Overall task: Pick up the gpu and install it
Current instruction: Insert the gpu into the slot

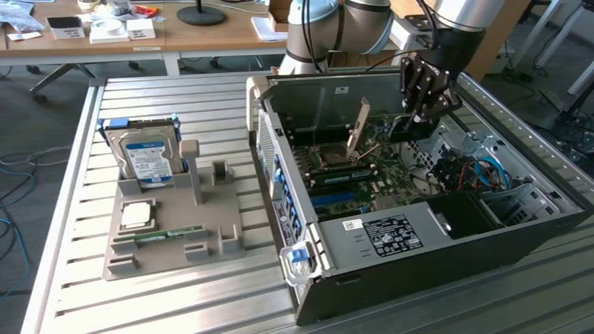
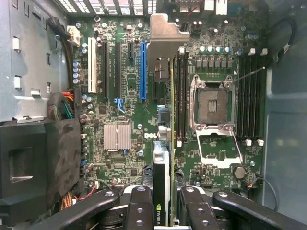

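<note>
Slatted grey metal tabletop (image 1: 186, 292) holds an open black computer tower case (image 1: 436, 250), with a silver hard drive with a blue-white label (image 1: 147, 156) standing upright in a grey holder tray (image 1: 167, 261) beside it. Inside the case, the black gripper (image 1: 418, 122) has its fingers (image 2: 139, 206) partly closed, clamped on the gpu (image 2: 161, 163). This flat green circuit card with black fan and silver end bracket hangs edge-on over the green motherboard (image 2: 120, 96), between the blue expansion slot (image 2: 143, 72) and the empty processor socket (image 2: 211, 103); whether it touches the board I cannot tell.
</note>
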